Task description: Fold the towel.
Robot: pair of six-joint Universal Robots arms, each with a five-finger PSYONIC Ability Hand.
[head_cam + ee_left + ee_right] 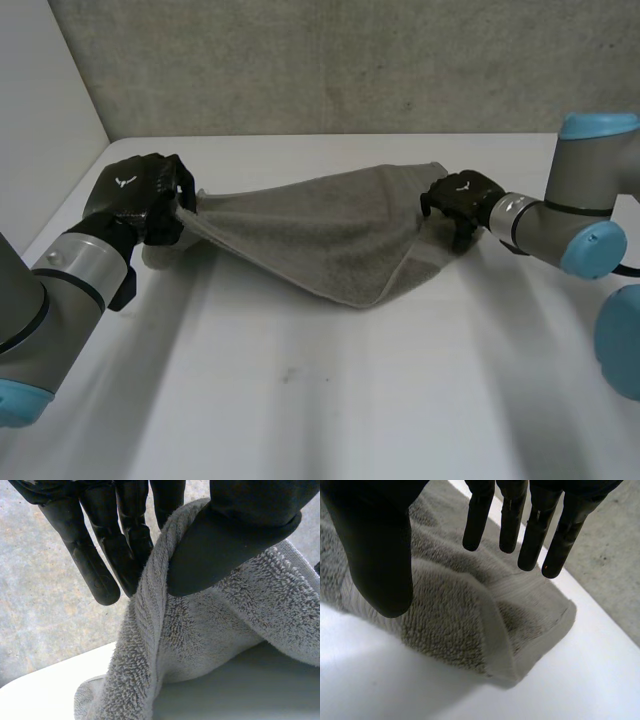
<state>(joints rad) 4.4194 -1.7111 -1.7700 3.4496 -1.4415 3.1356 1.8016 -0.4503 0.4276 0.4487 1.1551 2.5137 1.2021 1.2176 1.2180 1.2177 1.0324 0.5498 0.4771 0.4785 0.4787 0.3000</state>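
Above the table [300, 400], the left hand's [140, 195] fingers [125, 550] and thumb pinch the towel [320, 235]; the right hand's [462, 200] fingers [477, 520] hang open.

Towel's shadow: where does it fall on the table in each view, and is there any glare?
Head view: the towel throws a soft grey shadow on the table under its hanging fold. Left wrist view: the table below the lifted towel is evenly shaded, without glare. Right wrist view: a dark shadow hugs the towel's folded edge; the bare table beside it glares bright white.
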